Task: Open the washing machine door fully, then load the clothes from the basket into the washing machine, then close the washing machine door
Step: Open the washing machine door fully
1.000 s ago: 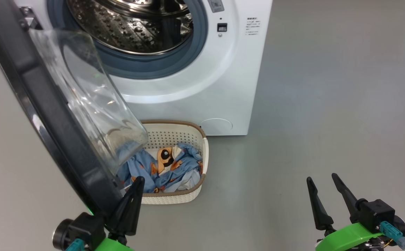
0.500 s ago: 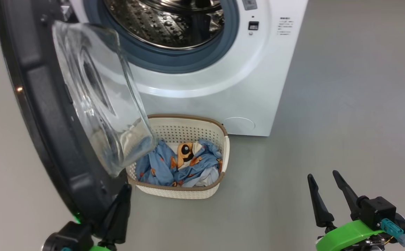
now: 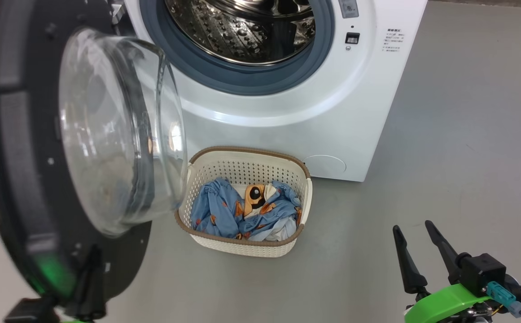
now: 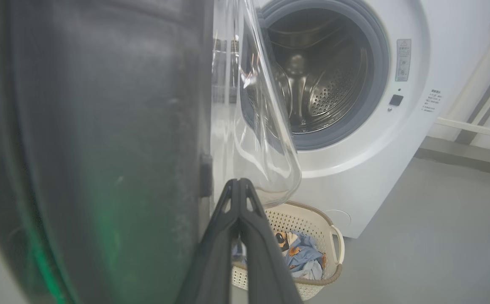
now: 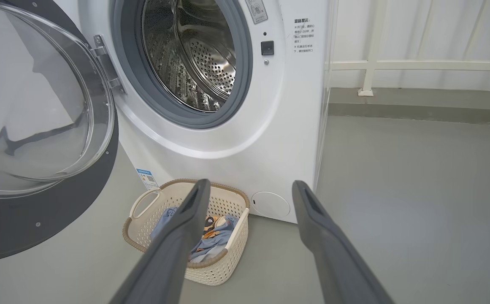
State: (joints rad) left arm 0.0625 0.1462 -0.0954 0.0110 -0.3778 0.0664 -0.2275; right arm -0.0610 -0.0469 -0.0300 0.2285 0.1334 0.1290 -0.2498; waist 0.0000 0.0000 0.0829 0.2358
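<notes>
At the btm left of the head view, the left gripper (image 3: pixel 94 253) is shut. Its two dark fingers (image 4: pixel 221 236) are pressed flat together w/ nothing between them. It sits low, right by the btm edge of the washing machine door (image 3: pixel 13 148); can't tell if it touches. In the left wrist view its tips point up just under the clear glass bowl (image 4: pixel 266 139), w/ the door's black rim close on the left.

The door is swung wide open. It hangs on its metal hinge (image 5: pixel 101 55) at the left side of the washing machine (image 3: pixel 287 130). The shiny drum (image 3: pixel 242 31) shows through the round grey-ringed hole.

The basket (image 3: pixel 242 246) stands on the floor (image 3: pixel 444 157) right in front of the machine, under the hole & just beside the door's glass. The clothes (image 3: pixel 222 215) lie bunched up in the basket, blue w/ an orange & black patch on top.

At the btm right, the right gripper (image 3: pixel 412 225) is wide open & holds nothing. It's well apart from the basket, fingers pointing up.
</notes>
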